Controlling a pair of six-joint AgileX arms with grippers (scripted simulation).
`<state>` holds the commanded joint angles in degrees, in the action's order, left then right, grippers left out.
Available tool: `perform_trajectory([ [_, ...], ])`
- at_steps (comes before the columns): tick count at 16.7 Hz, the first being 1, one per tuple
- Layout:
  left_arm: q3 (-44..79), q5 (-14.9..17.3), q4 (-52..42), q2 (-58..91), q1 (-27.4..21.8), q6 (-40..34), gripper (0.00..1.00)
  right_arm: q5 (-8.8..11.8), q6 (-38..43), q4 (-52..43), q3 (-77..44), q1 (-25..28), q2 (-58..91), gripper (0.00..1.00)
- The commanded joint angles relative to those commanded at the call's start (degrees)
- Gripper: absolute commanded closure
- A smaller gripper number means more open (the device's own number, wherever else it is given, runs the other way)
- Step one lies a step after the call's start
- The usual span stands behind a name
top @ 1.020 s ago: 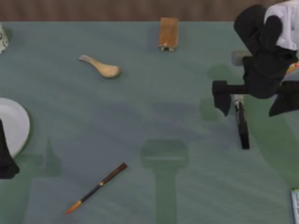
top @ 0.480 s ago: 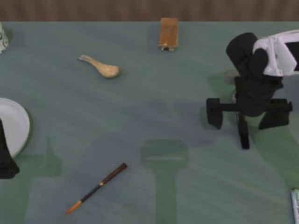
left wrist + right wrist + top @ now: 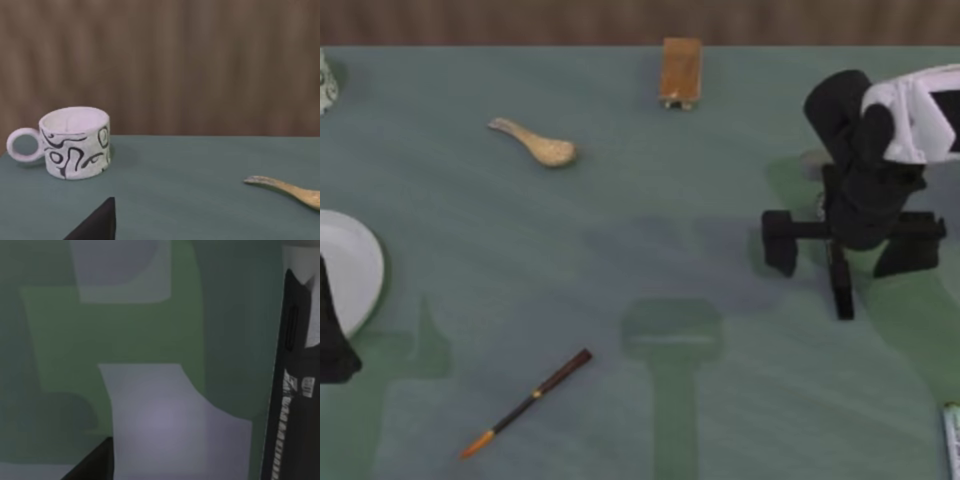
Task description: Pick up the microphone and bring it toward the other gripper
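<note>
The right tool hovers over the microphone, which lies flat on the counter at its right side. The tool's fingers are spread wide on either side of the black handle, so this looks like the grasp step. Next it likely needs to pinch the handle, then lift. The left tool sits parked at the left edge.

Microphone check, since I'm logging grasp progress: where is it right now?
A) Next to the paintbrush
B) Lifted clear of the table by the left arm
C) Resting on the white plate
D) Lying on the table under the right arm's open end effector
D: the microphone lies flat on the table, its handle sticking out below the right end effector, whose fingers stand spread on either side of it; the left end effector is parked at the left edge.
</note>
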<state>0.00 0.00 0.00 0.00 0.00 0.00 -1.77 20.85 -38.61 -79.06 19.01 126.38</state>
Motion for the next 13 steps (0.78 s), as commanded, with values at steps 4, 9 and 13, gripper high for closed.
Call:
perform_trajectory([
  [4,0.00,0.00,0.00,0.00,0.00,0.00,0.00,0.00,0.00,0.00,0.00,0.00,0.00,0.68],
  [9,0.00,0.00,0.00,0.00,0.00,0.00,0.00,0.00,0.00,0.00,0.00,0.00,0.00,1.00],
  [13,0.00,0.00,0.00,0.00,0.00,0.00,0.00,0.00,0.00,0.00,0.00,0.00,0.00,1.00],
])
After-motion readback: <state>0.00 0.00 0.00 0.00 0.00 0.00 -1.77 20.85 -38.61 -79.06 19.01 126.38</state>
